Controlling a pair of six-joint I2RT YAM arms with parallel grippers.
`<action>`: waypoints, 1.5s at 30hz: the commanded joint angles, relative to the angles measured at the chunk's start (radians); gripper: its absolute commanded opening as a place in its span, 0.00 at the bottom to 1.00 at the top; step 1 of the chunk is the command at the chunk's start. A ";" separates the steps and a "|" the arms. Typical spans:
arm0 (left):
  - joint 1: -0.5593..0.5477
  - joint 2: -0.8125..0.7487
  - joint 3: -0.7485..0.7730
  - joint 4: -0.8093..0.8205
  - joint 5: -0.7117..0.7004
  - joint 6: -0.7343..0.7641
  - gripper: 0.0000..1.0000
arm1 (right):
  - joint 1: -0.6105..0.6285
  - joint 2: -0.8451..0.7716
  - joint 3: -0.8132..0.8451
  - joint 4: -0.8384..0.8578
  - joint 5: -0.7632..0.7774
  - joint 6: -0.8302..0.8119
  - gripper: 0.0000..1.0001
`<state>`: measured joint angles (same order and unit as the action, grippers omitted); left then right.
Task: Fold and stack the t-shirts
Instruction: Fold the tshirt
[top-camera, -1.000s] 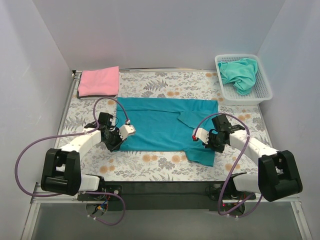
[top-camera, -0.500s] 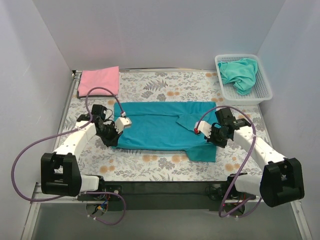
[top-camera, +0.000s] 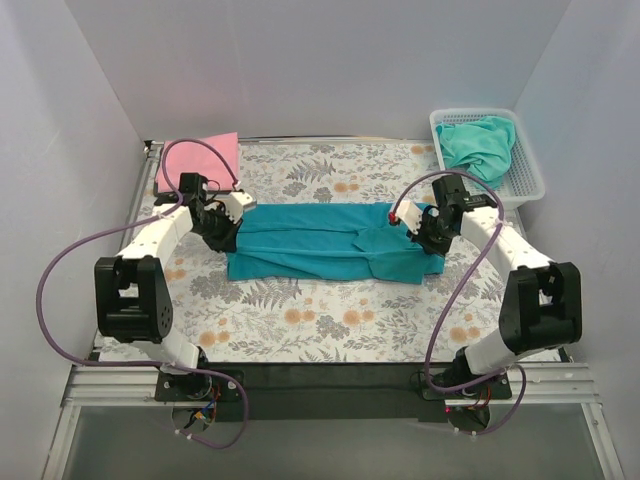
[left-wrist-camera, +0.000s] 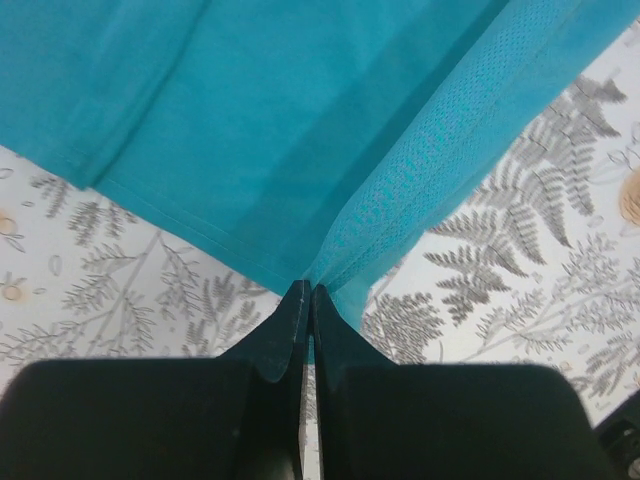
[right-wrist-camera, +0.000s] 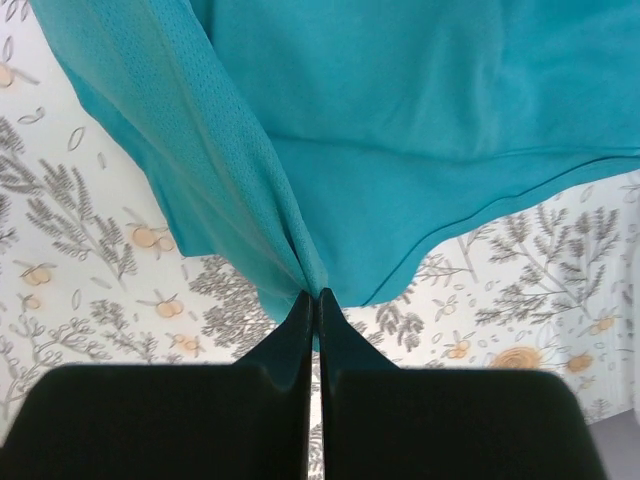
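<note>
Well, everything sits on a grey cloth (top-camera: 330, 325) with flowers and leaves, and plain white walls (top-camera: 330, 70) stand round it. A white basket (top-camera: 528, 170) sits at the far right corner with the pale green shirt (top-camera: 478, 140) bunched inside. The pink shirt (top-camera: 205, 165) lies folded at the far left corner. The blue shirt (top-camera: 330, 245) lies in the middle. The left claw (left-wrist-camera: 305, 295) is pinched tight on its edge, and the right claw (right-wrist-camera: 312, 297) is too. A second ago the blue shirt lay wide. Now its near half is pulled over toward the back, making a long thin strip, and both claws are farther back.
</note>
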<state>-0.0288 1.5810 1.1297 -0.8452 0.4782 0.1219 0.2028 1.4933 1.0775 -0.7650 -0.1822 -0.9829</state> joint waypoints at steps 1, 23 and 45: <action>0.007 0.048 0.073 0.084 -0.001 -0.042 0.00 | -0.005 0.045 0.082 -0.025 -0.028 -0.020 0.01; 0.007 0.300 0.232 0.216 -0.096 -0.154 0.03 | -0.037 0.373 0.347 -0.019 -0.030 0.046 0.04; 0.007 0.237 0.357 0.140 -0.020 -0.364 0.40 | 0.069 0.133 0.171 -0.088 -0.053 0.081 0.44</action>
<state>-0.0273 1.9049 1.4773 -0.6956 0.4290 -0.2073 0.2363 1.5986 1.2823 -0.8249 -0.2478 -0.9150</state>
